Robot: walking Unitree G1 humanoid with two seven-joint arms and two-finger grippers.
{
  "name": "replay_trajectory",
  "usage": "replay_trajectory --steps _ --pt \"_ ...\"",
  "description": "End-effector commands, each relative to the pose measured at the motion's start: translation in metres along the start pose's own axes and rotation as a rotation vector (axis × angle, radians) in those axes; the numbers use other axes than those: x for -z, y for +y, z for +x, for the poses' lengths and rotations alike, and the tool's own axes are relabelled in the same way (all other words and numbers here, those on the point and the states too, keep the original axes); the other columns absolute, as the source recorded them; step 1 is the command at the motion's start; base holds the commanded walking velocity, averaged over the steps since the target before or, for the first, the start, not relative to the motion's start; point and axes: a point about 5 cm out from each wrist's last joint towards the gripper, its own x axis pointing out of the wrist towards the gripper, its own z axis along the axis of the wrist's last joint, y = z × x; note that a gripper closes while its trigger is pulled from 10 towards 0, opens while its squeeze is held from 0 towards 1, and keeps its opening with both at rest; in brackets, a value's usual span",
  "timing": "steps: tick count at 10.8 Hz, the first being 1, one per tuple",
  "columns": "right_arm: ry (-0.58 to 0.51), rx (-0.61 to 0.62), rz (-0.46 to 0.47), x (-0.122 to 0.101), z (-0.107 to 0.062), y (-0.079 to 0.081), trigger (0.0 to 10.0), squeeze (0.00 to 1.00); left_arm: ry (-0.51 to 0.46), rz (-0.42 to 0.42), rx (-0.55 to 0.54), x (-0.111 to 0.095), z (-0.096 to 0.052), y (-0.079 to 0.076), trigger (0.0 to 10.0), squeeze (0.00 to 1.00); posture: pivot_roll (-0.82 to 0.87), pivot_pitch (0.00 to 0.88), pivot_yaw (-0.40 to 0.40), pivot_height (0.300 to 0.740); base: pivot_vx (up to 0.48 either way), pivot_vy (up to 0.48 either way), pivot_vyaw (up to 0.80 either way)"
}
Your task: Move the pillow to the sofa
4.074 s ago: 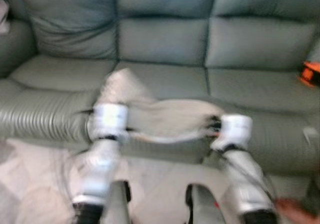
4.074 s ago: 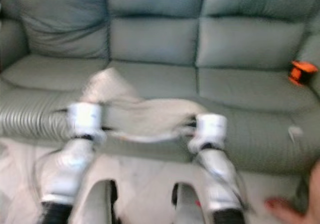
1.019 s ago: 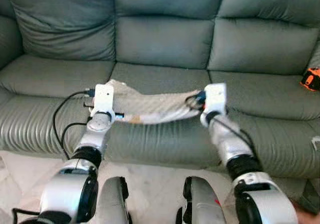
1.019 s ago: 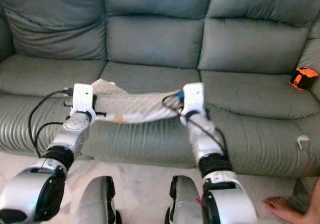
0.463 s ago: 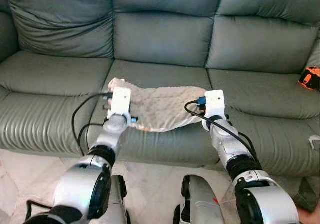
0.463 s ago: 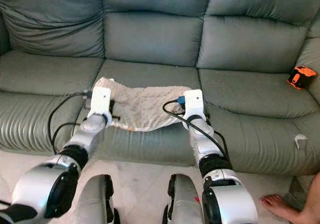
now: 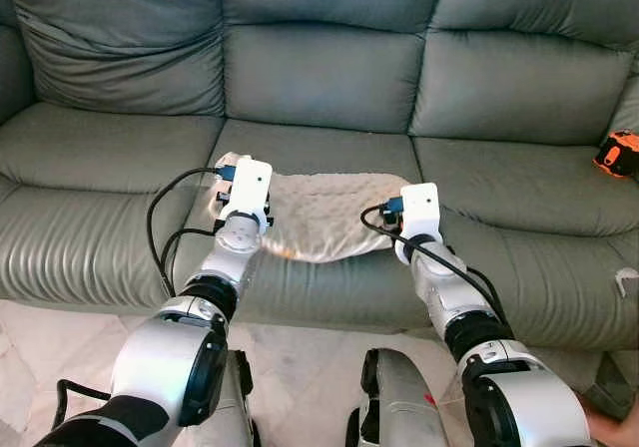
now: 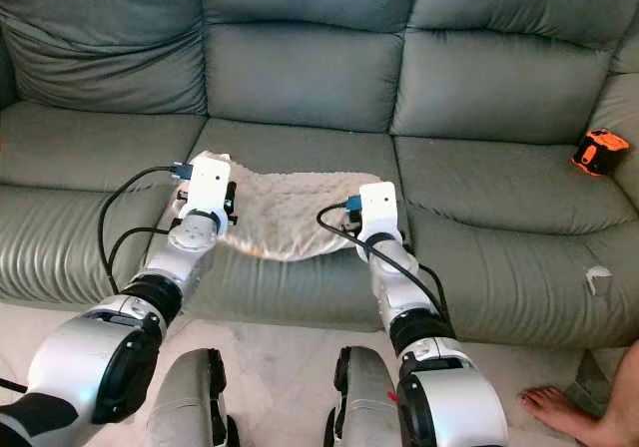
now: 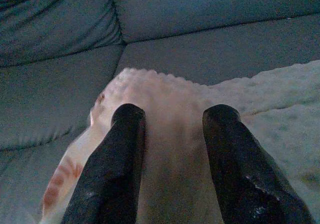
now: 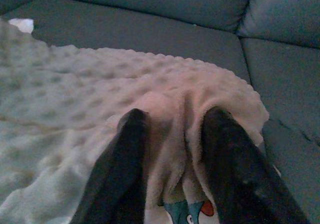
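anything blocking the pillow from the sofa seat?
Nothing visible. The pillow already lies on the sofa middle seat cushion, its front edge drooping over the seat's front. The left gripper and right gripper each grip one end. An orange object sits far off, near the right armrest.

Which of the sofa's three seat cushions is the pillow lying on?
The middle seat cushion: the cream pillow lies on its front part, while the left and right cushions carry no pillow.
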Motion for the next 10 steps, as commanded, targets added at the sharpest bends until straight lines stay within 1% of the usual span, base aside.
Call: replay_trajectory --steps 1,2,3,4,5,6,7,8,10 --pt "-0.011 -0.012 -0.012 -0.003 0.001 0.002 10.0 1.00 -0.021 0.021 0.005 -0.006 0.001 -0.004 10.0 1.00 -0.08 0.065 -0.047 0.615 0.000 0.000 0.00" --pt "0.000 0.012 -0.029 0.000 0.000 0.000 10.0 1.00 -0.017 0.023 0.021 -0.005 0.000 -0.009 10.0 1.00 -0.08 0.063 -0.047 0.615 0.000 0.000 0.00" --pt "0.022 0.057 -0.058 0.004 -0.001 -0.006 10.0 1.00 -0.003 0.029 0.022 -0.001 -0.002 -0.011 10.0 1.00 -0.08 0.061 -0.047 0.615 0.000 0.000 0.00" --pt "0.028 0.081 -0.063 0.005 -0.001 -0.009 10.0 1.00 -0.003 0.033 0.030 0.000 -0.002 -0.012 10.0 1.00 -0.08 0.060 -0.048 0.615 0.000 0.000 0.00" --pt "0.013 0.053 -0.043 0.002 -0.001 -0.006 10.0 1.00 -0.038 -0.005 0.006 -0.005 -0.001 -0.007 10.0 1.00 -0.08 0.056 -0.049 0.615 0.000 0.000 0.00" --pt "-0.007 0.046 -0.057 -0.001 -0.001 -0.003 10.0 1.00 -0.076 -0.044 -0.017 -0.012 0.000 -0.002 10.0 1.00 -0.08 0.056 -0.049 0.615 0.000 0.000 0.00" --pt "-0.034 0.032 -0.064 -0.005 -0.002 0.000 10.0 1.00 -0.136 -0.076 -0.051 -0.019 0.000 0.004 10.0 1.00 -0.08 0.051 -0.050 0.615 0.000 0.000 0.00" --pt "-0.073 -0.014 -0.080 -0.008 -0.003 0.009 10.0 1.00 -0.201 -0.072 -0.105 -0.020 -0.003 0.015 10.0 1.00 -0.07 0.049 -0.051 0.615 0.000 0.000 0.00" --pt "-0.095 -0.076 -0.081 -0.008 -0.006 0.019 10.0 1.00 -0.211 -0.048 -0.188 -0.007 -0.012 0.034 10.0 1.00 -0.05 0.038 -0.054 0.615 0.000 0.000 0.00"
